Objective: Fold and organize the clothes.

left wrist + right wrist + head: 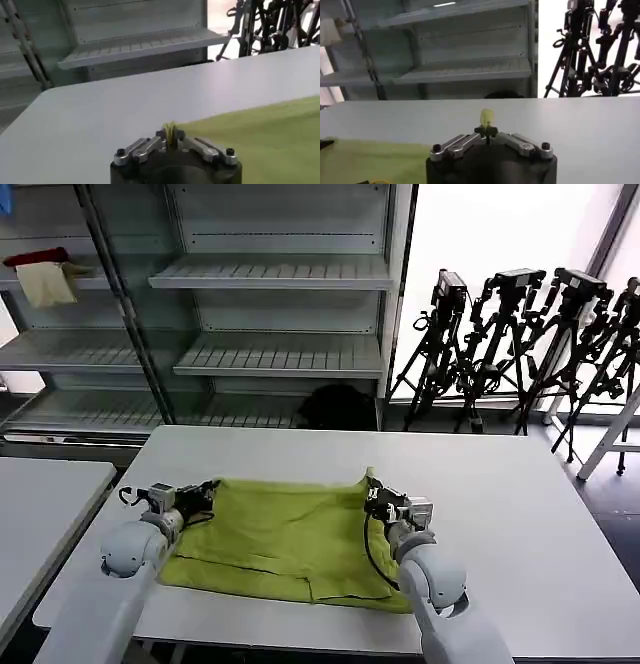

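Both arms reach forward from the lower frame. The left tool (207, 492) at centre left and the right tool (371, 497) at centre are each clamped tight.

We find the T-shirt (285, 539) lying flat on the table (500, 514) at lower centre of the head view, with our left gripper (207, 493) at its upper-left corner and our right gripper (373, 502) at its upper-right corner. Behind the table the shelving (270, 274) fills the upper left, two cloths (40, 276) on a shelf at its far left. The tripods (530, 344) stand at upper right.
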Motion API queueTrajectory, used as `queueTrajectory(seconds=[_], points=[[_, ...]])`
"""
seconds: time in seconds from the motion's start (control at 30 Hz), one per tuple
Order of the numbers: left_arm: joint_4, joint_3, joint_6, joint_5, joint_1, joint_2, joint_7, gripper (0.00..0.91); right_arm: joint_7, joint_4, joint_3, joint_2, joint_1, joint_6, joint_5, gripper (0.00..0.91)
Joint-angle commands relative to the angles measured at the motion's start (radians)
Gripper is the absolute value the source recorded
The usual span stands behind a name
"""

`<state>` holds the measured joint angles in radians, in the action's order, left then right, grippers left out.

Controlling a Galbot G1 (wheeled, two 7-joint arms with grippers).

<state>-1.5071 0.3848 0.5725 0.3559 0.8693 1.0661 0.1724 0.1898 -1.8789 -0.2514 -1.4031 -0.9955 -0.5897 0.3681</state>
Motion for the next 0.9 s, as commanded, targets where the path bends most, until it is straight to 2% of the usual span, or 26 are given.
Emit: queueTrajectory(seconds=[0.03,0.2,0.47,0.6,0.9], points=[[-0.085,0.056,-0.013,0.063,0.016,-0.001,-0.037,0.0,0.007,-0.03,0.0,0.002,-0.011,0.0,0.018,0.0],[-0.227,0.126,-0.014,0.149,0.082,-0.023,-0.058,0.0,0.015,-0.09,0.003,0.011,-0.05,0.0,0.037,0.0],[-0.375,0.194,-0.035,0.209,0.245,-0.017,-0.061,0.0,0.003,-0.21,-0.014,0.021,-0.19,0.0,0.022,0.0],[-0.413,0.211,-0.046,0.219,0.317,-0.01,-0.046,0.0,-0.022,-0.24,-0.03,0.017,-0.272,0.002,-0.02,0.0],[-0.406,0.252,-0.078,0.189,0.421,-0.002,-0.017,0.0,-0.038,-0.286,-0.05,0.026,-0.38,0.004,-0.029,0.0]])
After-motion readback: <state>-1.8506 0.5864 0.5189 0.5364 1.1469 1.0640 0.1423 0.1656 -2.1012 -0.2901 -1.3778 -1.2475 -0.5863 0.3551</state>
